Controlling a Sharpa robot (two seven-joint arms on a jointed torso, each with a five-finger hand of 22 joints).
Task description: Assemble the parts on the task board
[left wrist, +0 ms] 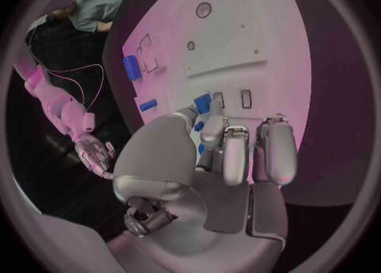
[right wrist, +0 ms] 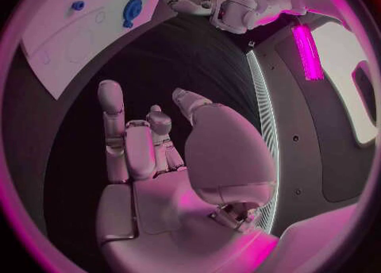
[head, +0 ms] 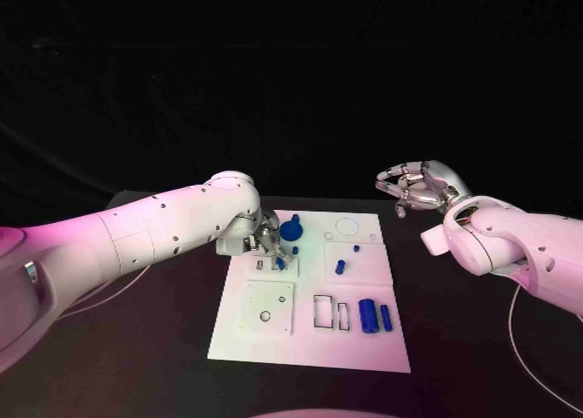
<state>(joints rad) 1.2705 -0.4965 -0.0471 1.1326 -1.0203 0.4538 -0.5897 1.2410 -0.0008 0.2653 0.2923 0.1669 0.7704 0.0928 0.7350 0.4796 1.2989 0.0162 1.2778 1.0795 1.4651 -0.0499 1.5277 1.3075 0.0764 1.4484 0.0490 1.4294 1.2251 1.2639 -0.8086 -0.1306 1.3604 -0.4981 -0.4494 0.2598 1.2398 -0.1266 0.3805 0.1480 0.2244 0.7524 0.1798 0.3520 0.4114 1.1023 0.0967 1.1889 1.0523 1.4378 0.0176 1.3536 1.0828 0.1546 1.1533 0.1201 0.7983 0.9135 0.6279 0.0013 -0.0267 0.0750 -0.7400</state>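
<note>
From the head camera, the white task board (head: pixel 311 326) lies in the middle of the black bench (head: pixel 141 348), and no lettering or brand can be read on it. The left hand (head: pixel 263 241) is down on the board's far left part, its fingers (head: pixel 277 254) bunched around a small blue part (head: pixel 280 261); just beyond them sits a round blue part (head: pixel 291 230). Two blue cylinders (head: pixel 374 315) lie side by side on the board's near right part, next to rectangular slots. The right hand (head: pixel 417 187) is raised beyond the board's far right corner, holding nothing, fingers curled and apart. In the left wrist view, the left hand (left wrist: pixel 208 168) reaches over the board (left wrist: pixel 262 38) with its fingers (left wrist: pixel 226 152) closed down by a small blue part (left wrist: pixel 203 103); whether they actually grip it I cannot tell. In the right wrist view, the right hand (right wrist: pixel 171 171) is empty, its fingers (right wrist: pixel 113 127) upright and separated, with the board (right wrist: pixel 60 38) and the round blue part (right wrist: pixel 130 11) well apart from it.
</note>
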